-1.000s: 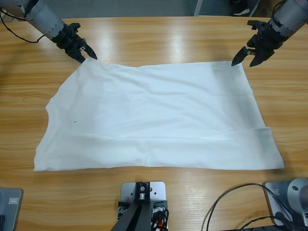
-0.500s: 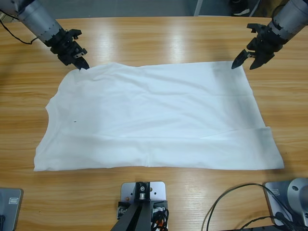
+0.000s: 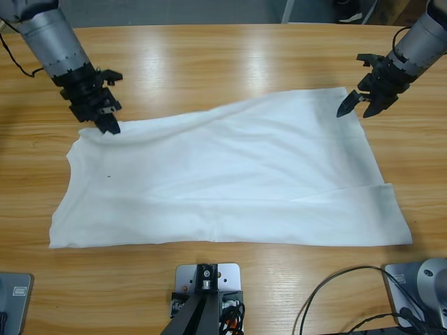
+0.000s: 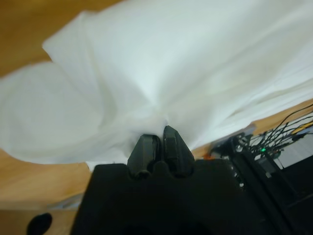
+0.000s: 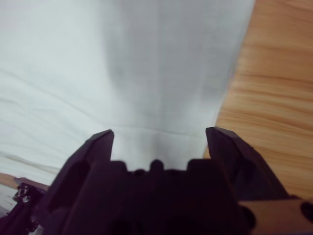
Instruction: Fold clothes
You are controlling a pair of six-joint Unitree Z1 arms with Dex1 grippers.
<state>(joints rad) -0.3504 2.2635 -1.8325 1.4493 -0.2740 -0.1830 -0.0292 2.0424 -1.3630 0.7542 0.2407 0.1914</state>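
Lying nearest the front edge of the wooden table [image 3: 230,63] is the long hem of a white shirt [image 3: 230,174], spread flat across the middle of the tabletop with its front corners well out toward either side. A tiny dark speck shows on the fabric toward its left side. Farther back, the cloth creases into shallow folds that run toward its far left corner, where the fabric is drawn up into a bunch.

At that far left corner the left gripper [image 3: 108,124] comes down from the table's far left, its jaws pressed together on the bunched corner of the shirt; the left wrist view shows the two black jaws [image 4: 159,147] side by side with white cloth gathered between their tips.

At the far right corner, the right gripper [image 3: 356,105] hangs just over the shirt's edge with its jaws spread apart. In the right wrist view the white fabric [image 5: 146,63] fills the space between the parted jaws, bare wood [image 5: 274,88] lies beside it, and nothing is gripped.
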